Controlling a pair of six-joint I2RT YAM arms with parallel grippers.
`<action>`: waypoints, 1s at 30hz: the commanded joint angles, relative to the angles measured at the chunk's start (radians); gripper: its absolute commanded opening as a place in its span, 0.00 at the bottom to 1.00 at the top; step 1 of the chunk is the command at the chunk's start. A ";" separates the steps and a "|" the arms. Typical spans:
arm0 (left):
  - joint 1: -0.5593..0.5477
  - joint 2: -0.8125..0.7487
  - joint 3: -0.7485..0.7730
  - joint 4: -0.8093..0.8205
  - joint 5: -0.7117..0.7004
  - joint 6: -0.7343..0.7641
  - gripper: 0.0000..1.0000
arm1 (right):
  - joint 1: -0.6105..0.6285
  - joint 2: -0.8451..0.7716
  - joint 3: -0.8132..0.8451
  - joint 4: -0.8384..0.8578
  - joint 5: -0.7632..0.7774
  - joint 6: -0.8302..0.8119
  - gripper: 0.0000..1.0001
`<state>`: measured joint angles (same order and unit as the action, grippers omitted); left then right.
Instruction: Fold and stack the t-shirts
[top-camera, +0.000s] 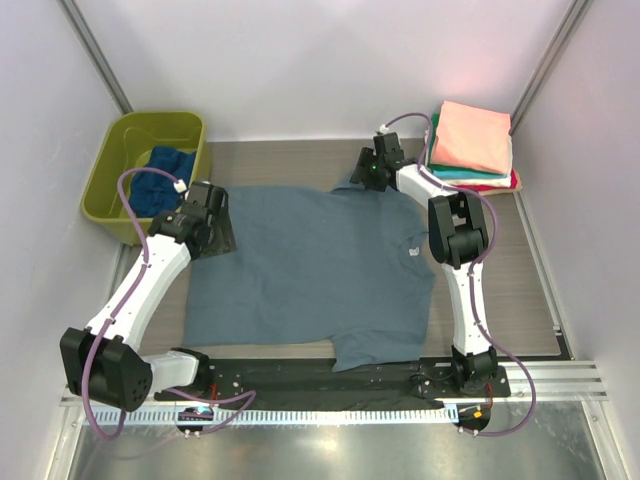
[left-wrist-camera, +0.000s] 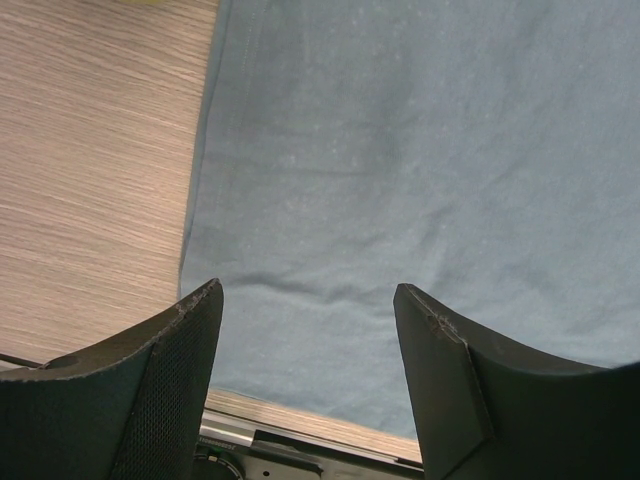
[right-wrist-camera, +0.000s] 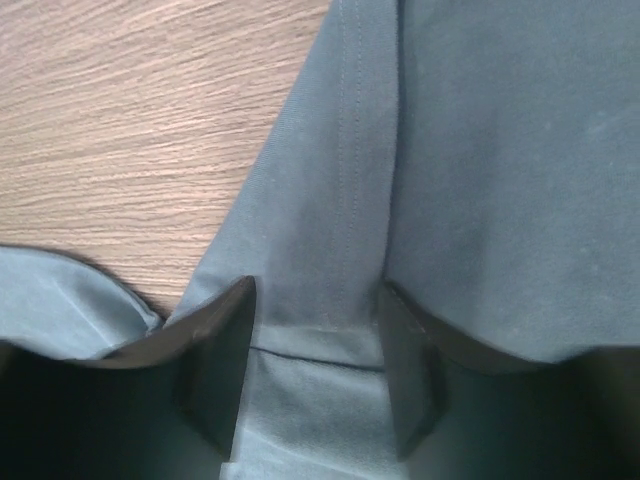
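Both grippers at the grey-blue t-shirt (top-camera: 310, 270), spread flat on the table (top-camera: 280, 160).
Right gripper (right-wrist-camera: 315, 310): fingers part-way apart astride a sleeve seam, not yet clamped. Left gripper (left-wrist-camera: 305, 300): wide open, holding nothing, above the hem corner. Long axis left to right, collar end rightward, partly hidden under the right arm. Navy t-shirt (top-camera: 160, 180) half sunk in the olive tub (top-camera: 105, 180); folded stack (top-camera: 470, 140) far right, lower layers mere edges.

Bright even overhead light, faint shadows — wrist close-ups soft
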<state>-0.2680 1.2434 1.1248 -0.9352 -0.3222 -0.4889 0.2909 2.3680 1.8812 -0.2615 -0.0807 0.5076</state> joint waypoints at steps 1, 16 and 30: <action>0.000 -0.009 0.001 0.019 -0.015 0.012 0.70 | 0.011 -0.050 -0.004 -0.002 -0.010 0.000 0.51; 0.000 -0.010 0.001 0.016 -0.035 0.009 0.68 | 0.039 0.193 0.405 0.123 -0.198 0.147 0.01; 0.001 0.010 0.012 0.001 -0.041 -0.028 0.67 | 0.045 -0.276 -0.069 0.229 -0.052 -0.012 0.96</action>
<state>-0.2680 1.2449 1.1240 -0.9367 -0.3489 -0.4934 0.3321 2.3886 1.9556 -0.0689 -0.2611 0.5774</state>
